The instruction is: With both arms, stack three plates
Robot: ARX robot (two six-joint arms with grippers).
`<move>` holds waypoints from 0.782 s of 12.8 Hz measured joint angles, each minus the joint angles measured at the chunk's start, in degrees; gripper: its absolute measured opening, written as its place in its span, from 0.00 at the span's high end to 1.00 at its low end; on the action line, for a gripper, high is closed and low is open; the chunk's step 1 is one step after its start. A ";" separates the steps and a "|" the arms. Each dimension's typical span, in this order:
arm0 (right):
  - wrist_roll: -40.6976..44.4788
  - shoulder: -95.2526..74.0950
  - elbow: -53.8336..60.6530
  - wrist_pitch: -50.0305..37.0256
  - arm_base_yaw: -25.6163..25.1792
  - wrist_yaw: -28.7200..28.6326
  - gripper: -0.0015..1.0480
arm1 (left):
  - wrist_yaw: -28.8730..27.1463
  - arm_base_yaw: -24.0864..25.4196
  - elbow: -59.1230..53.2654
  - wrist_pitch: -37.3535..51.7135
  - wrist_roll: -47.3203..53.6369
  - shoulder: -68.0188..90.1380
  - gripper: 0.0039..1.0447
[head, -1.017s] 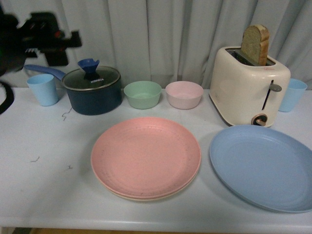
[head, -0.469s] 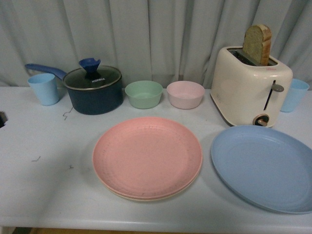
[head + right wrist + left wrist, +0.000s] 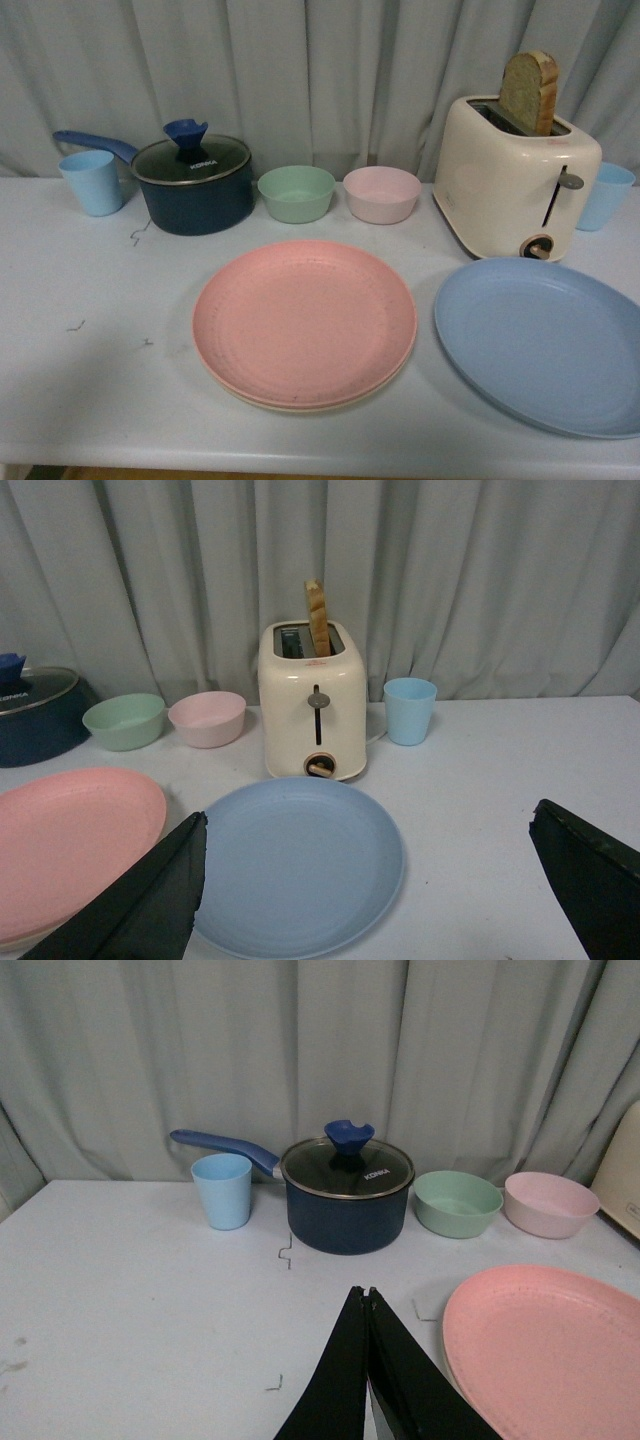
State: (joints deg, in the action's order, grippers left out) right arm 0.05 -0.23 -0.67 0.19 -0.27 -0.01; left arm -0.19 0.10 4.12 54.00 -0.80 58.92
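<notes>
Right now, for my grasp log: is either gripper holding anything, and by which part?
Nothing is held. The left gripper is shut with nothing between its fingers; the right gripper stands wide open and empty, and the blue plate lies free.

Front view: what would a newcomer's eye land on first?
The pink plate sits centre front on a cream plate, whose rim peeks out beneath. The light blue plate lies alone to its right, before a cream toaster holding an upright bread slice.

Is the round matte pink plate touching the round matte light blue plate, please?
Apart. The front view shows bare white table between the round matte pink plate and the round matte light blue plate.
</notes>
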 joint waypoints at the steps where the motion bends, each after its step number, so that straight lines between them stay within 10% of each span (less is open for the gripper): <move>1: 0.00 0.00 0.00 0.00 0.00 0.00 0.06 | 0.02 0.00 -0.94 -2.56 0.02 -3.17 0.99; 10: 0.00 0.00 0.00 0.00 0.00 0.00 0.06 | 0.09 -0.07 -3.48 -29.03 0.02 -33.97 0.99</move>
State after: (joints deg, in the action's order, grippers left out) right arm 0.05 -0.23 -0.67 0.19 -0.27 -0.01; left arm -0.10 0.03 0.64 24.97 -0.78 24.95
